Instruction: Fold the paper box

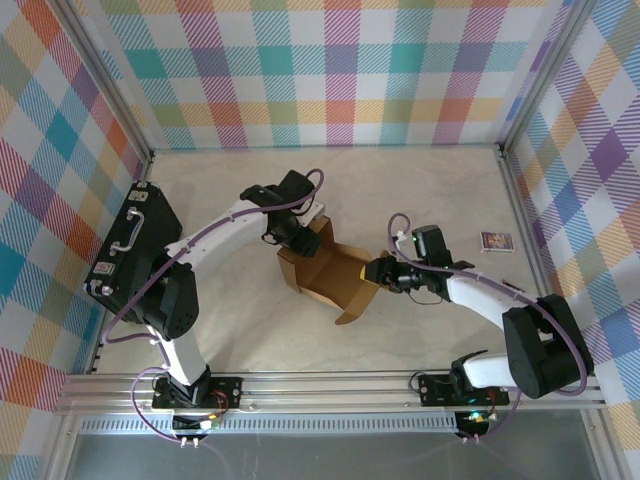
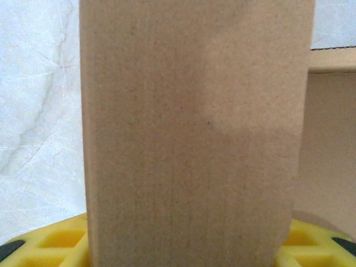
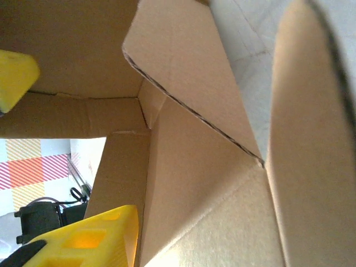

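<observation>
Paper box: judged light, stiff corrugated, creases easily | hold: wall edges near folds | left gripper: grip indeterminate | right gripper: jaws apart astride wall, clamping indeterminate

Nothing legible
The packet carries print too small to read; the box is bare brown cardboard, unmarked on every panel seen.

Mid-table: paper box between left tool and right tool; case far left; packet far right.
</observation>
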